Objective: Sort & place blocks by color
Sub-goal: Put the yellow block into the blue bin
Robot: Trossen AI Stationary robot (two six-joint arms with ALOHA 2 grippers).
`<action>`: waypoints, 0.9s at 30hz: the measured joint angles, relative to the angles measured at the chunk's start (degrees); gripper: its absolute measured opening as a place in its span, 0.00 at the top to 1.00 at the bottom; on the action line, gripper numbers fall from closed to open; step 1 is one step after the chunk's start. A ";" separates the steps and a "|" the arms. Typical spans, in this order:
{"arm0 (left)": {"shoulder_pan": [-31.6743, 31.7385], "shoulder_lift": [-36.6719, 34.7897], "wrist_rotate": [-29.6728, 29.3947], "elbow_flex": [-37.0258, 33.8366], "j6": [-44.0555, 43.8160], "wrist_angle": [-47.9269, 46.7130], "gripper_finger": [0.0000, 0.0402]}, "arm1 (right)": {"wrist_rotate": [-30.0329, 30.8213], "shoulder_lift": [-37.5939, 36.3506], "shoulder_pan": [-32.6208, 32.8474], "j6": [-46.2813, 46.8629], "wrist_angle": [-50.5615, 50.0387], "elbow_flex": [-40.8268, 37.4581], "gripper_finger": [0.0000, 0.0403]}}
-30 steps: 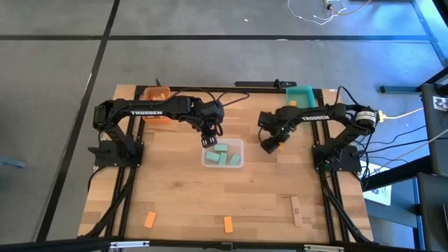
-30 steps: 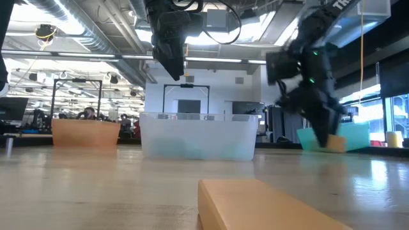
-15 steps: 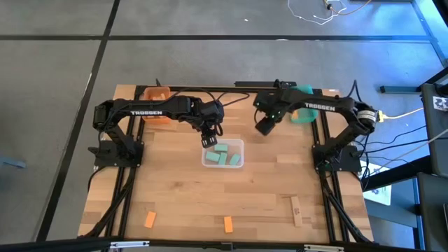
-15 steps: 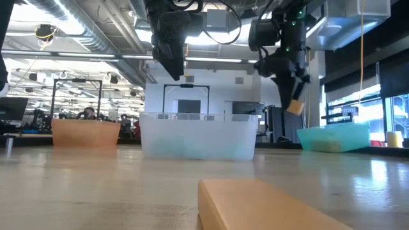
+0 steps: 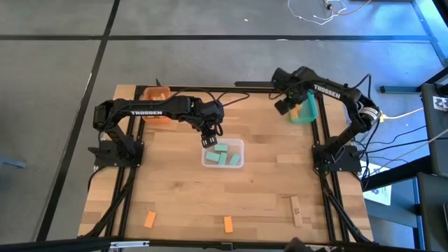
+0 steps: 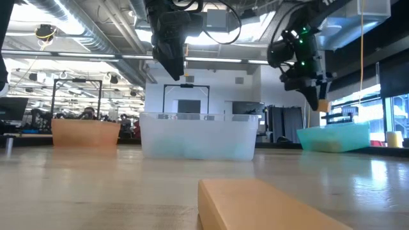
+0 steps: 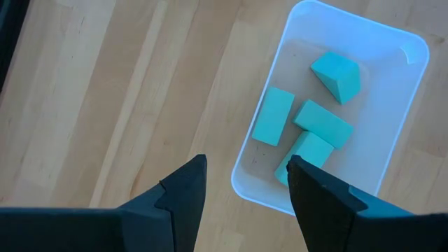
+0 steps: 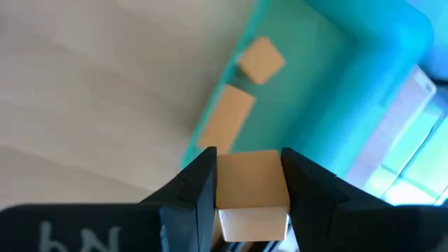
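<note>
Tan block (image 8: 250,183) pinched between right fingers (image 8: 187,185); overhead hides it.

Tan block (image 8: 252,185) in right end effector (image 8: 246,183): lower end sticking out at fingertips. Tan block (image 6: 268,204) on bench, low view: cut off by bottom edge, blurred. Clear tray (image 6: 198,135) contents, low view: indistinct through wall. Teal tray (image 8: 329,91), right wrist view: far end cropped.
</note>
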 joint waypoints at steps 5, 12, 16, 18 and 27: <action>0.00 0.01 -0.15 0.00 0.02 0.02 0.53 | -0.02 0.00 -6.03 -1.20 0.76 0.00 0.68; 0.00 0.01 -0.20 0.00 0.02 0.01 0.53 | -2.72 1.61 -11.56 -1.16 0.76 -0.02 0.67; 0.00 0.02 -0.22 0.00 0.02 0.00 0.53 | -3.02 3.46 -12.97 -1.39 0.85 -0.04 0.64; 0.00 0.02 -0.22 0.00 0.02 0.00 0.53 | -3.04 4.47 -13.40 -1.59 0.85 -0.04 0.62; 0.00 0.02 -0.22 -0.02 0.02 0.00 0.53 | -3.08 8.03 -14.00 -5.19 3.18 -0.09 0.60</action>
